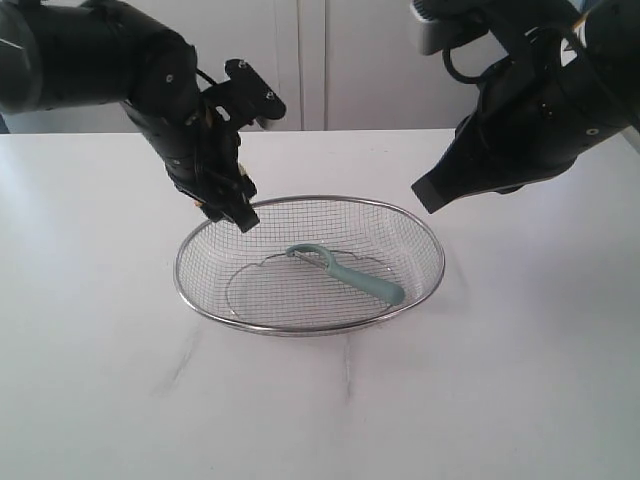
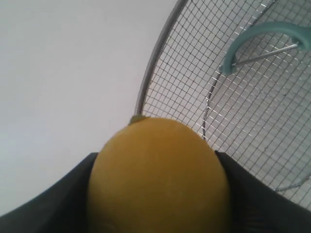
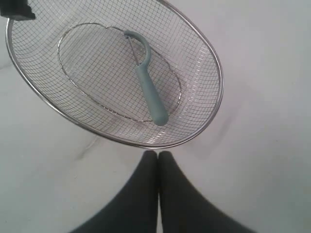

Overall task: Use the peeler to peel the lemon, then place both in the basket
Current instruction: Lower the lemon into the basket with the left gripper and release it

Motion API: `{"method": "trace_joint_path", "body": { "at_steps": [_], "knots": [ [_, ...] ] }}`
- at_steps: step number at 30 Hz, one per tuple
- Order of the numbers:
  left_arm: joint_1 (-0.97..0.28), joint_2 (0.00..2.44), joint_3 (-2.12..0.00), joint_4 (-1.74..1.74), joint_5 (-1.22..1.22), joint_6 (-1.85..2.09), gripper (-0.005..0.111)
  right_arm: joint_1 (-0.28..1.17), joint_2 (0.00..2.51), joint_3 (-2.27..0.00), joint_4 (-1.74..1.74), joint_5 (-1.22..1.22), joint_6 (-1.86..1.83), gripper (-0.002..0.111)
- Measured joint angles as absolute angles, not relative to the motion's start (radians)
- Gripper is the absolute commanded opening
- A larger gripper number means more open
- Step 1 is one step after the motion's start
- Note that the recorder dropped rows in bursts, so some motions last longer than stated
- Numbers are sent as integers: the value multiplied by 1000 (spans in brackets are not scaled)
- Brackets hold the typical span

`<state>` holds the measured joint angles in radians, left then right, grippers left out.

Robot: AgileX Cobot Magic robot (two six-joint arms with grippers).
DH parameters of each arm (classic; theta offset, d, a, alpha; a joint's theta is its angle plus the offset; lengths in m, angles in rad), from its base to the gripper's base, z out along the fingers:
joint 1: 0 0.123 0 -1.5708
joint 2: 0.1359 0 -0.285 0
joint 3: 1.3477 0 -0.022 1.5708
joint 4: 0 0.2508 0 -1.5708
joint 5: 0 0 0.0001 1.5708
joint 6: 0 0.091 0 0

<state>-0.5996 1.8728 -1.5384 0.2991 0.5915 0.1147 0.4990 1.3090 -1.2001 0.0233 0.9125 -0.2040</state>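
Note:
My left gripper is shut on the yellow lemon, whose skin fills the space between the dark fingers. It hangs just above the left rim of the wire basket; in the exterior view the fingers hide the lemon. The pale teal peeler lies flat inside the basket, looped head toward the middle, handle toward the right; it also shows in the right wrist view. My right gripper is shut on nothing and is raised beside the basket's right rim.
The basket sits in the middle of a white marble-look tabletop. A pale wall with cabinet panels runs behind the table's far edge.

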Motion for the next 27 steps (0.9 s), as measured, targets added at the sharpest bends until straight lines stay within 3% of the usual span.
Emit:
{"method": "trace_joint_path", "body": {
  "at_steps": [27],
  "knots": [
    [-602,2038,-1544,127,487,87,0,499,1309,-1200,23,913,-204,0]
  ]
}}
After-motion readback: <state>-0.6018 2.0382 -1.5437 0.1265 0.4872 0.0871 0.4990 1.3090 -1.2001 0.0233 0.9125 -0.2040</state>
